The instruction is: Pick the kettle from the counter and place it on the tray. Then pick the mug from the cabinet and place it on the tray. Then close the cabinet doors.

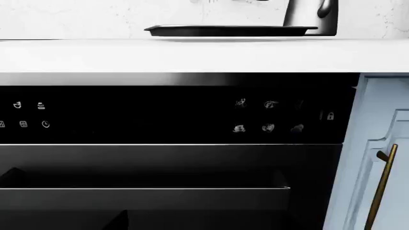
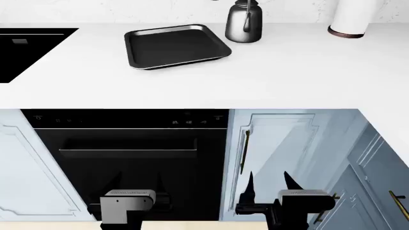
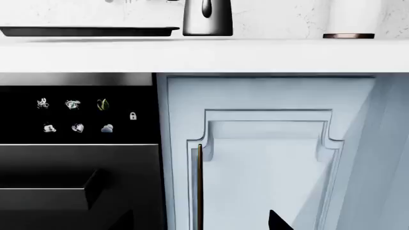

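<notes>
Both sets of jaws hang open, low in frame, far from the dark grey shiny metal kettle (image 2: 244, 23) at upper centre on the white counter (image 2: 281, 72), so a hasty reach could topple it beside the shallow black rectangular tray (image 2: 174, 46)

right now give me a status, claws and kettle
Both claws, left and right, open, empty, low by the oven. Kettle upright on counter, just right of empty tray. Nothing blocking it.

The smooth, plain white counter (image 2: 268, 72) ran wide and flat across the head view. A shallow black rectangular metal tray with a silvery raised rim (image 2: 175, 46) lay on it. Just beside the tray's far right corner stood a dark grey shiny metal kettle (image 2: 244, 24). Well apart to the right stood a tall white cylinder with a dark base ring (image 2: 353, 18).
</notes>
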`<state>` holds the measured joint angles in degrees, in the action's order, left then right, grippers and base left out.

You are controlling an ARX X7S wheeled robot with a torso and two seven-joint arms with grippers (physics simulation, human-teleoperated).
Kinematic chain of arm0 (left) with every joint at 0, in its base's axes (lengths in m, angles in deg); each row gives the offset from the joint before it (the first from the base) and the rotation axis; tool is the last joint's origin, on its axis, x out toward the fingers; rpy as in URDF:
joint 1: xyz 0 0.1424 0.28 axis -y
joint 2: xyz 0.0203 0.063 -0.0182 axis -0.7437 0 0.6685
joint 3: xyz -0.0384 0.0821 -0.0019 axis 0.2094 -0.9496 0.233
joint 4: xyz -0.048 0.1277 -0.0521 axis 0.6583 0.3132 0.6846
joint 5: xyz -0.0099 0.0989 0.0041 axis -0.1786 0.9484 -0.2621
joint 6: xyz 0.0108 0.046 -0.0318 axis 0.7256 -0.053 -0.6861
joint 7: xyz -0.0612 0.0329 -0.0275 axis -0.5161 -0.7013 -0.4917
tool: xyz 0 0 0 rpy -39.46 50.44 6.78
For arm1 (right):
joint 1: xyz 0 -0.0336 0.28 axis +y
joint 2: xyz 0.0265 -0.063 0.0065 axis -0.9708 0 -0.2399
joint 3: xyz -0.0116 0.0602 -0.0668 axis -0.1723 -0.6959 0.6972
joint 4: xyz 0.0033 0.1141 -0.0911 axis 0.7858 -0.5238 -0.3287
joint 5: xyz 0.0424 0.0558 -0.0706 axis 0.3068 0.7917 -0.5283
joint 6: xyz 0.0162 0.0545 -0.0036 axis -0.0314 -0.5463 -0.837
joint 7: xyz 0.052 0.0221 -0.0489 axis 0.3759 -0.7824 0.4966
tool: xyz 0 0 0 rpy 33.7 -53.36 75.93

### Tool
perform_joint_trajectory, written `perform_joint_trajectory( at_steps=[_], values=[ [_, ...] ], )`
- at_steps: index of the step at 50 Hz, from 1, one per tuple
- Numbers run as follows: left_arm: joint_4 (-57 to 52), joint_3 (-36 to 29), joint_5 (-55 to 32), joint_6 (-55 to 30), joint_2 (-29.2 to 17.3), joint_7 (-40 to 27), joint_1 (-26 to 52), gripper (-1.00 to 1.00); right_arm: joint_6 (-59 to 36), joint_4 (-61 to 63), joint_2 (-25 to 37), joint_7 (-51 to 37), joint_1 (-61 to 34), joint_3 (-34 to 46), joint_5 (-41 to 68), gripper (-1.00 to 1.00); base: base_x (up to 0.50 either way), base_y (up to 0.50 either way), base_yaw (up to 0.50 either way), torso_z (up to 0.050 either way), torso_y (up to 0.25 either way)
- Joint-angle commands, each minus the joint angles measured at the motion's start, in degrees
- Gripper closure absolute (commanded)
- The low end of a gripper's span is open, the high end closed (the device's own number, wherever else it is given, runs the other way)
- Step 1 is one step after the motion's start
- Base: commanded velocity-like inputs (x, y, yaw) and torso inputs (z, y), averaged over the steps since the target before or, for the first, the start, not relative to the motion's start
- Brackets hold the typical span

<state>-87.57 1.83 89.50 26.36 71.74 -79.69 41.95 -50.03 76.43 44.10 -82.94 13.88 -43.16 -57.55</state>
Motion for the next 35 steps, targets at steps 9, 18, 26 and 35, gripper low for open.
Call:
perform_joint_trajectory(
  at_steps=[9,18,26,35],
  values=[
    [-2.55,-2.79,-2.68,-0.21,-2.35,-2.8,-0.32,-1.0,-3.3,6.04,2.62,-2.42,1.02,2.65,2.63,-1.0,0.0,0.0,0.0,0.0,0.0],
    [-7.92,-4.41,-4.14,-2.03,-3.87,-2.84,-1.04,-1.0,-6.02,12.16,4.07,-3.51,1.83,3.54,3.43,-1.0,0.0,0.0,0.0,0.032,0.019],
    [-19.68,-3.91,-5.04,-12.29,-6.14,-3.89,1.66,-1.0,-16.33,25.48,5.87,-4.57,0.51,3.09,4.97,-1.0,0.0,0.0,0.0,0.05,0.035],
    [-32.78,-3.27,-8.11,-32.72,-8.87,-3.99,10.45,-1.0,-35.16,40.28,9.31,-5.78,-9.24,2.86,4.79,-1.0,0.0,0.0,0.0,0.05,0.034]
  ],
)
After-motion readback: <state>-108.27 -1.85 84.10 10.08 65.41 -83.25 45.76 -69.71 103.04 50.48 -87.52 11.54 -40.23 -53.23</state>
